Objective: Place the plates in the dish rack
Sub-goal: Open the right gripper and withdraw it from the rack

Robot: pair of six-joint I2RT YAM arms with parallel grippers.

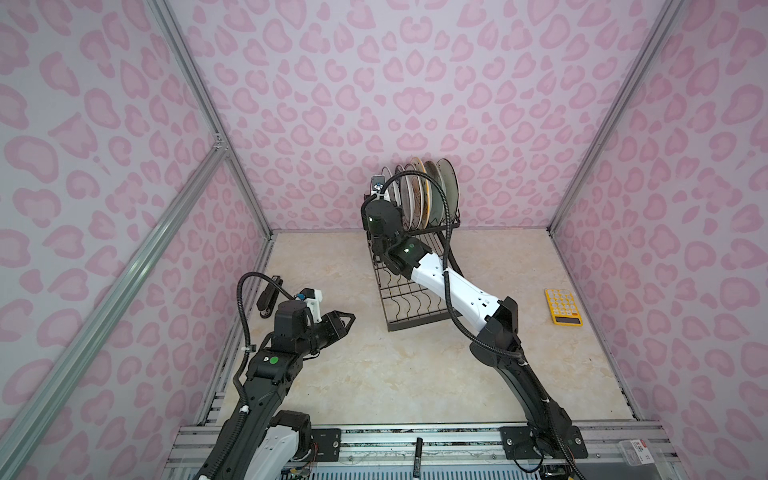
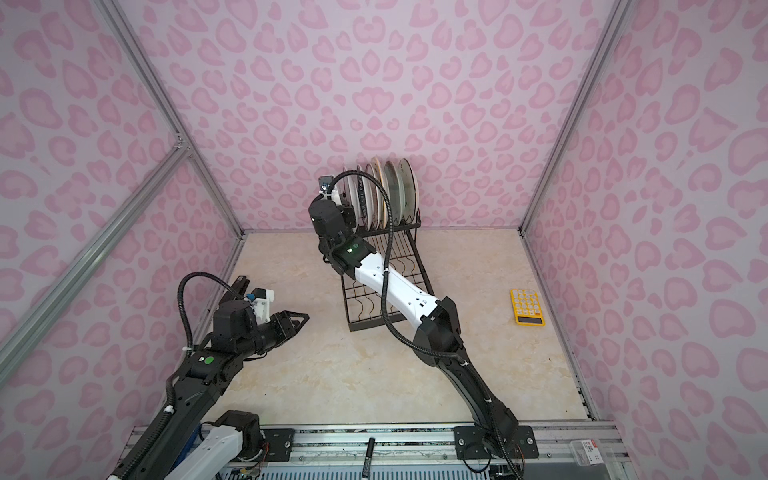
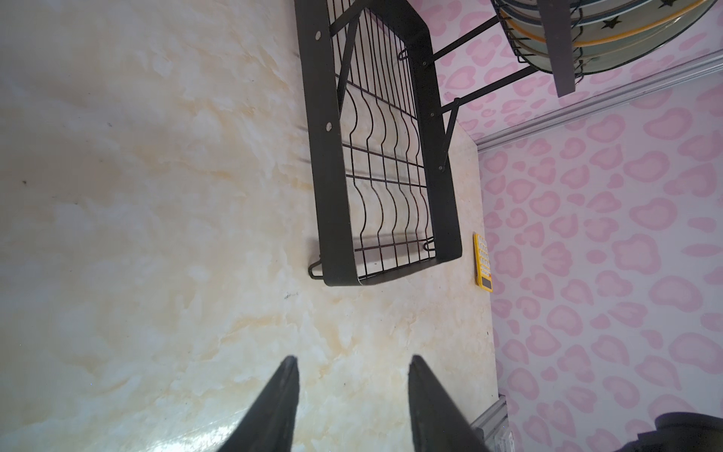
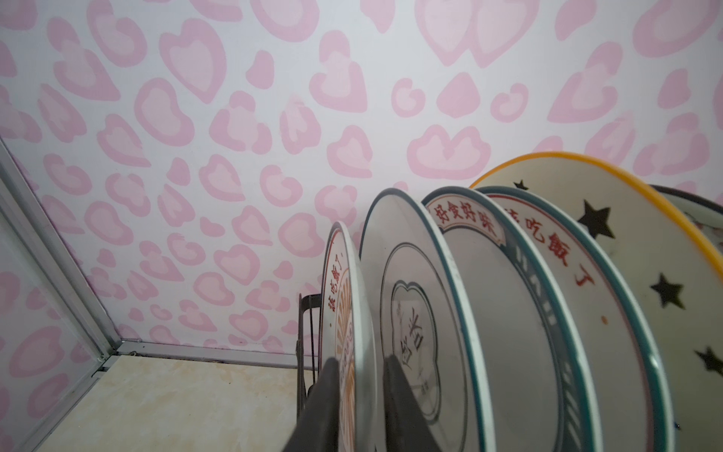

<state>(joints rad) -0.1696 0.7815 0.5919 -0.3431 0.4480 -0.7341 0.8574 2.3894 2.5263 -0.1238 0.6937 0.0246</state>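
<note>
Right gripper (image 4: 360,362): straddles your sunburst plate (image 4: 344,281), seating it in dish rack (image 1: 411,325); grip, can't tell
Left gripper (image 3: 353,358): spread, empty

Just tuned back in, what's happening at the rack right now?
The right gripper is up at the dish rack's upper tier, its fingers straddling the rim of the end plate, an orange-sunburst one standing on edge beside the other plates. Whether it is actually pinching that rim is unclear. The left gripper hangs open and empty over the table. No plate lies on the table, only a yellow calculator and a black stapler-like object.
</note>
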